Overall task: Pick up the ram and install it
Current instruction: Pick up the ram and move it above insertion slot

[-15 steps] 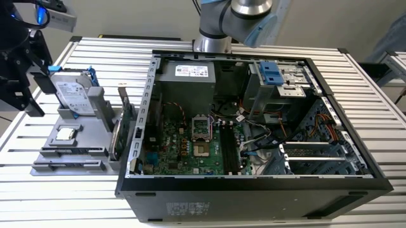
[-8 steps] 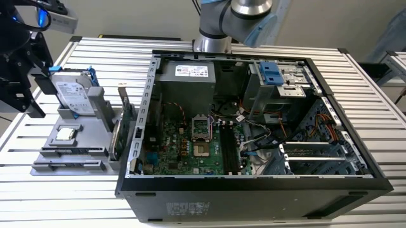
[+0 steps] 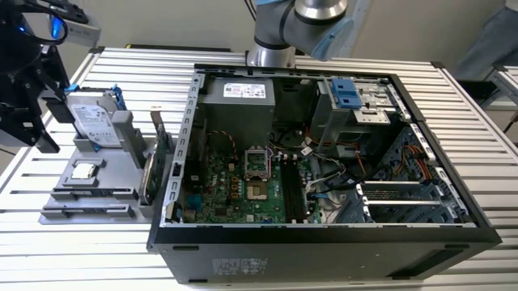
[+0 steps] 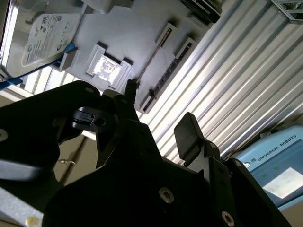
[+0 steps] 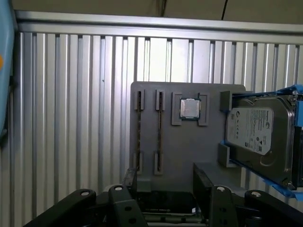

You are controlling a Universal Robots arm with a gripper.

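Along the grey holder's [image 5: 187, 142] edge opposite the hard drive [image 5: 258, 132], the ram [image 5: 159, 135] stands slotted, untouched. My claw [image 5: 166, 182] hovers above it, spread and empty. The computer case's [image 3: 324, 239] memory slots [image 3: 292, 188] appear vacant: nothing picked up, nothing installed.

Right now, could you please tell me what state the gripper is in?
Gripper: open, holding nothing, over the gray parts tray.
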